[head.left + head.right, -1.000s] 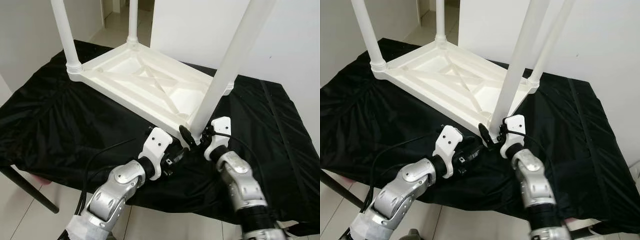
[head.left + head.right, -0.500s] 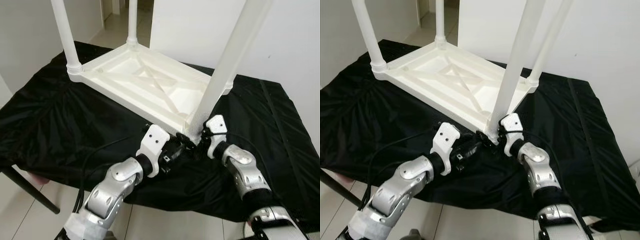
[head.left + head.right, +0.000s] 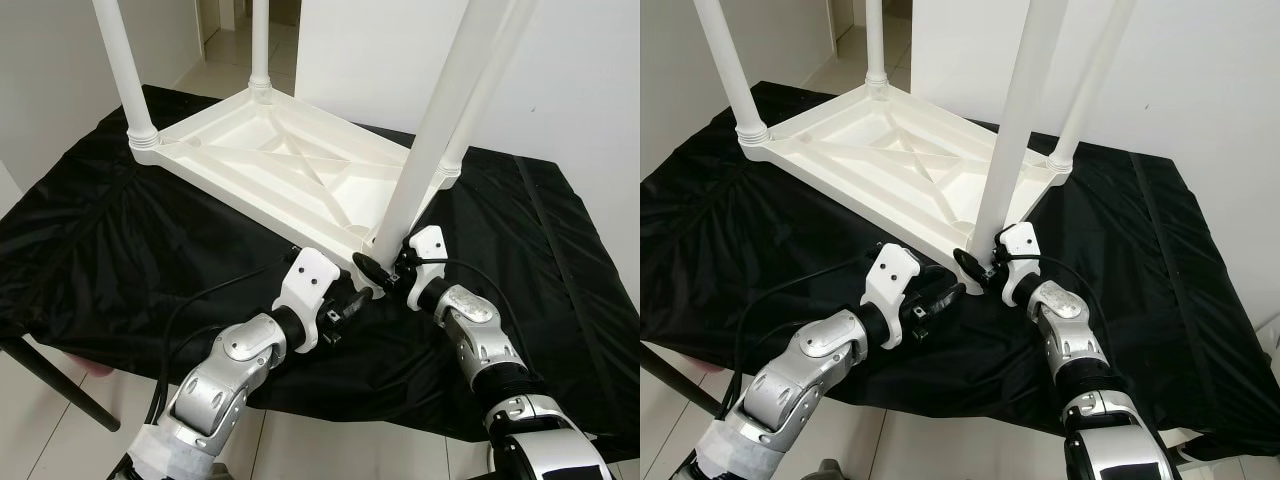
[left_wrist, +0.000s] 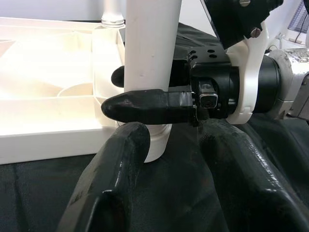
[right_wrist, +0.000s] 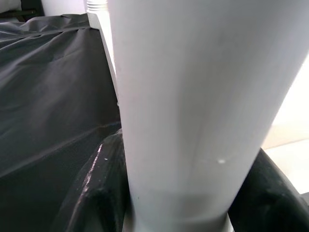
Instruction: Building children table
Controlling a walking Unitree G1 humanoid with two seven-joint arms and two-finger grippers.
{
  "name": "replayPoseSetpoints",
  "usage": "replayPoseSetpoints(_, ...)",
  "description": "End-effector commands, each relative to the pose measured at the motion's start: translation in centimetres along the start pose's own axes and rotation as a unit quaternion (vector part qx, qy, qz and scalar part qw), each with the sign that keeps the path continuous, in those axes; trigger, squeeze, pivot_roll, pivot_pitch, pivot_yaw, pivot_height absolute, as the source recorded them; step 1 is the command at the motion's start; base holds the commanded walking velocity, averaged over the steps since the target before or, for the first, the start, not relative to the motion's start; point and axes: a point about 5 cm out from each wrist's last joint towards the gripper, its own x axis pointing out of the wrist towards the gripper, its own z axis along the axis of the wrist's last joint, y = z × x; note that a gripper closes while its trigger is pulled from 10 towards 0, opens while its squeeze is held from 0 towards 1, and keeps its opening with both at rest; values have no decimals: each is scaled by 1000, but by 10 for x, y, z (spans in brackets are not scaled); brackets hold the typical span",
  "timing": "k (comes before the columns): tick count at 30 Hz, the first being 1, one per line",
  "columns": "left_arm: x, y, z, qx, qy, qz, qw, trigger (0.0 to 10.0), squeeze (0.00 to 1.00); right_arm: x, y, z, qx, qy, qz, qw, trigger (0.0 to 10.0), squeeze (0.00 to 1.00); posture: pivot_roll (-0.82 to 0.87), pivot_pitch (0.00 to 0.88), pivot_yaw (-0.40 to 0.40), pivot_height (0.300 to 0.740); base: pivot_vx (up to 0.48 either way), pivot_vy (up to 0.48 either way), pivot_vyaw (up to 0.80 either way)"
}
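Observation:
A white plastic children's table point(image 3: 300, 170) lies upside down on the black cloth, with legs standing up at its corners. My right gripper point(image 3: 381, 263) is shut on the nearest leg point(image 3: 430, 130) just above its socket at the near corner. In the right wrist view the leg point(image 5: 183, 96) sits between the two fingers point(image 5: 101, 188). My left gripper point(image 3: 350, 298) is open and low over the cloth, pointing at the same corner. In the left wrist view its fingers point(image 4: 120, 159) are spread in front of the leg point(image 4: 149, 48), and one fingertip is close to the leg's base.
The black cloth point(image 3: 120, 250) covers a work table whose near edge runs under my forearms. White walls stand behind and to the right. A doorway with a tiled floor point(image 3: 225, 40) opens at the back left. A dark table leg point(image 3: 50, 385) slants down at the near left.
The near leg now stands a little more upright in its corner, still held by the right gripper. The left gripper stays beside the leg's base, and the view has shifted slightly.

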Motion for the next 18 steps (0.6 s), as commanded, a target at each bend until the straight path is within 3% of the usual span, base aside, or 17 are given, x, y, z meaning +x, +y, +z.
replayPoseSetpoints(1,2,-5,2,-2,0,-28,1000,10000,0,0,3,-5,-5,12,12,1000,0,0,154,44,-75,740,0,0,0)
replayPoseSetpoints(2,2,-5,2,-3,-1,-28,1000,10000,0,-2,2,-5,-7,13,9,1000,0,0,153,45,-75,740,0,0,0)
replayPoseSetpoints(3,2,-5,2,-3,-1,-28,1000,10000,0,-3,1,-6,-8,13,2,1000,2980,0,152,45,-76,740,0,0,0)
replayPoseSetpoints(4,2,-5,2,-3,-1,-28,1000,10000,0,-3,1,-6,-8,13,2,1000,2980,0,152,45,-76,740,0,0,0)
replayPoseSetpoints(5,2,-5,2,-4,-1,-28,1000,10000,0,-5,-2,-6,-11,17,-13,1000,10000,0,146,47,-76,740,0,0,0)
replayPoseSetpoints(11,3,-7,1,-7,-1,-31,1000,10000,0,-11,-10,-3,-16,20,-85,996,10000,0,136,54,-76,740,0,0,0)
replayPoseSetpoints(15,2,-8,0,-10,0,-33,999,10000,0,-17,-9,0,-18,13,-164,986,10000,0,127,63,-74,740,0,0,0)
replayPoseSetpoints(17,2,-8,0,-10,0,-33,999,10000,0,-17,-9,0,-18,13,-164,986,10000,0,127,63,-74,740,0,0,0)
replayPoseSetpoints(18,2,-9,-1,-11,1,-34,999,10000,0,-21,-5,-2,5,18,-251,968,10000,0,123,68,-76,740,0,0,0)
